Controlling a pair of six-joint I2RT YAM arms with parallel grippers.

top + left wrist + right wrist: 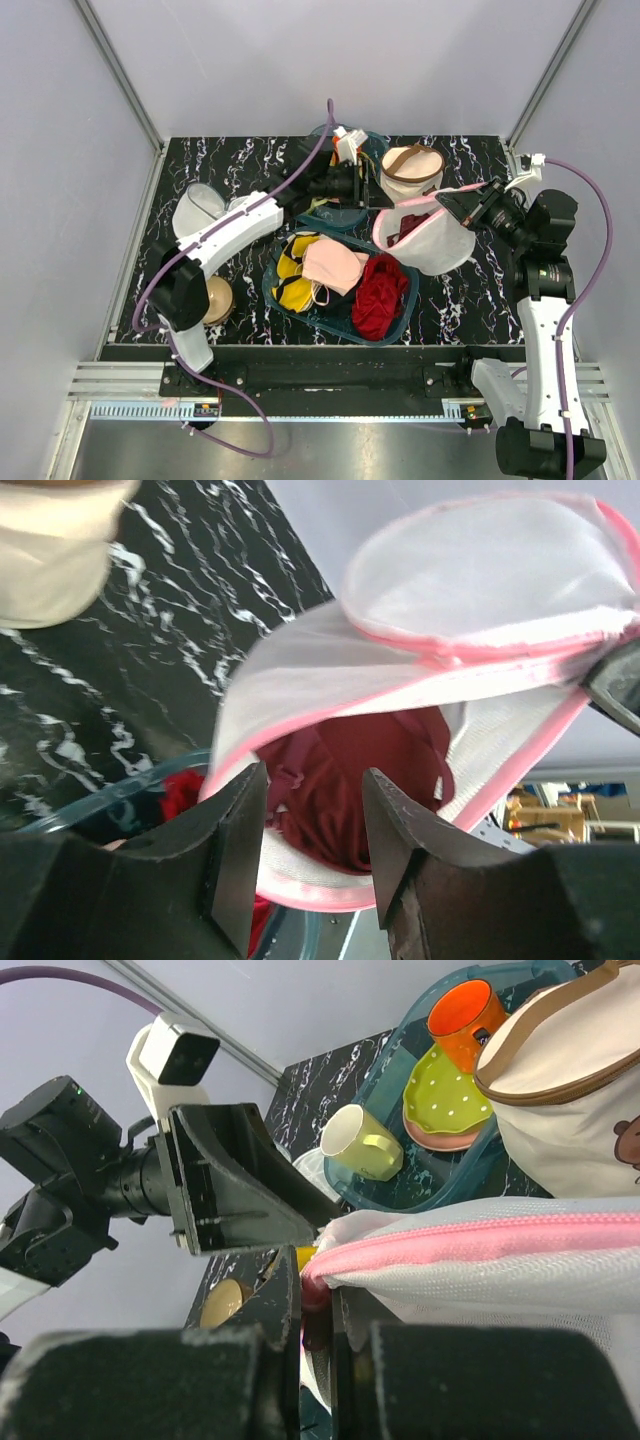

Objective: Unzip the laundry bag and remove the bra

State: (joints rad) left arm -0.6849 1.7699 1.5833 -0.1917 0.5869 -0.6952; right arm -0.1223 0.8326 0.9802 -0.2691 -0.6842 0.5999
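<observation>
Your right gripper (318, 1310) is closed on the pink zip trim of the laundry bag (432, 245); both fingers pinch the rim at its upper right corner. The bag is open, its mouth turned toward your left gripper (315, 850), and a dark red garment (345, 780) sits inside it. The left gripper has its jaws apart with nothing between them and hovers just in front of the mouth, without touching the mesh. The bra (335, 265) is inside the bag: it is the dark red garment there. The cream basket with brown straps (410, 172) stands just behind the bag.
</observation>
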